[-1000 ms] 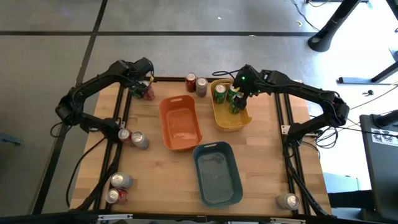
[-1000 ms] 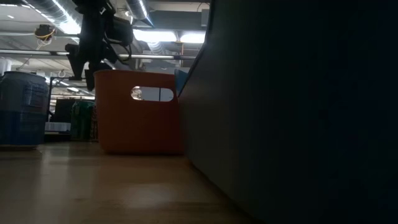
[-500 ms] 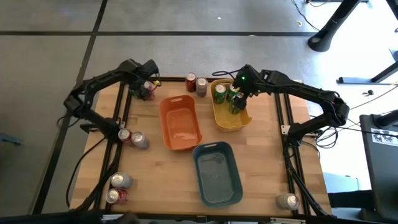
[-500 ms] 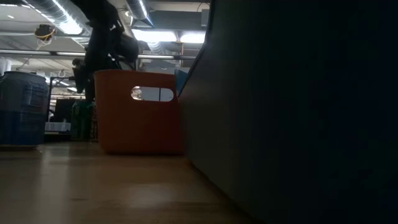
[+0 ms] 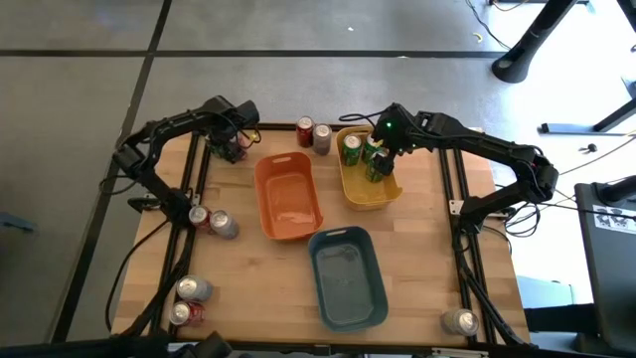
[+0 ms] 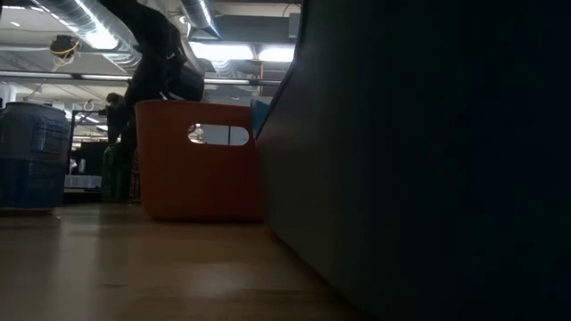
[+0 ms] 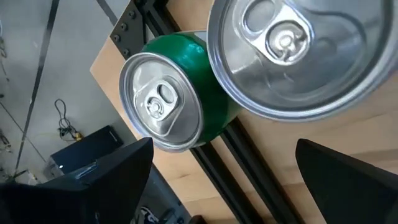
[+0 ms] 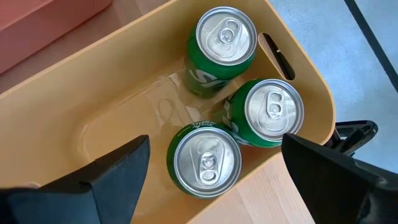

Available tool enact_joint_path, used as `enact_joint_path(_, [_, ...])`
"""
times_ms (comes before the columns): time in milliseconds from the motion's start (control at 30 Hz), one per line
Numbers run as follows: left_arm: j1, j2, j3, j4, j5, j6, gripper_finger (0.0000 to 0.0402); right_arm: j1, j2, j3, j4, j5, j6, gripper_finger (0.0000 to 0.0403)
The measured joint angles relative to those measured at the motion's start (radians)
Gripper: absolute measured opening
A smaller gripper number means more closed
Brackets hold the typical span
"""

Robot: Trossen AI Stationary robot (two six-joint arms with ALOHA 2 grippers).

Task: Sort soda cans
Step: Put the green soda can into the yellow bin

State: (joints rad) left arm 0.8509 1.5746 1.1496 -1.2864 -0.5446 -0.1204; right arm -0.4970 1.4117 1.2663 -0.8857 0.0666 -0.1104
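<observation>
Two soda cans stand upright at the table's far left corner: a green one (image 7: 168, 112) at the table's edge and one showing only its silver top (image 7: 298, 50). My left gripper (image 5: 231, 142) hangs open just above them, its fingers (image 7: 93, 186) wide apart and slanting down, touching neither. Three green cans (image 8: 205, 158) stand in the yellow bin (image 5: 370, 191). Above them my right gripper (image 5: 382, 151) stays open with nothing between its fingers. In the low view the left arm (image 6: 156, 62) reaches down behind the orange bin (image 6: 201, 160).
A red can (image 5: 305, 131) and a grey can (image 5: 323, 138) stand at the far edge. Two cans (image 5: 212, 221) stand at the left, two (image 5: 188, 300) at the near left, one (image 5: 459, 320) at the near right. The orange bin (image 5: 288, 196) and the blue-grey bin (image 5: 348, 275) sit mid-table.
My left gripper has sunk toward the two cans at the far left corner, tipping steeper and rolling a little, and has stayed open. In the low view it has dropped from above the orange bin's rim to beside the bin. The cans have not moved.
</observation>
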Motion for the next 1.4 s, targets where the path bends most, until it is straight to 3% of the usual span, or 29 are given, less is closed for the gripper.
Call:
enact_joint_path(467, [0.000,-0.001,0.000,0.134,0.004,0.023,0.0382,0.000,0.000,0.000,-0.007,0.000,0.000,0.0363])
enact_joint_path(933, [-0.007,-0.004,0.001,-0.011,0.094,0.023,0.0382,0.000,0.000,0.000,-0.007,0.000,0.000,0.0363])
enact_joint_path(1400, [-0.005,-0.003,0.000,0.115,0.059,0.056,0.0382,0.000,0.000,0.000,-0.001,0.000,0.000,0.0363])
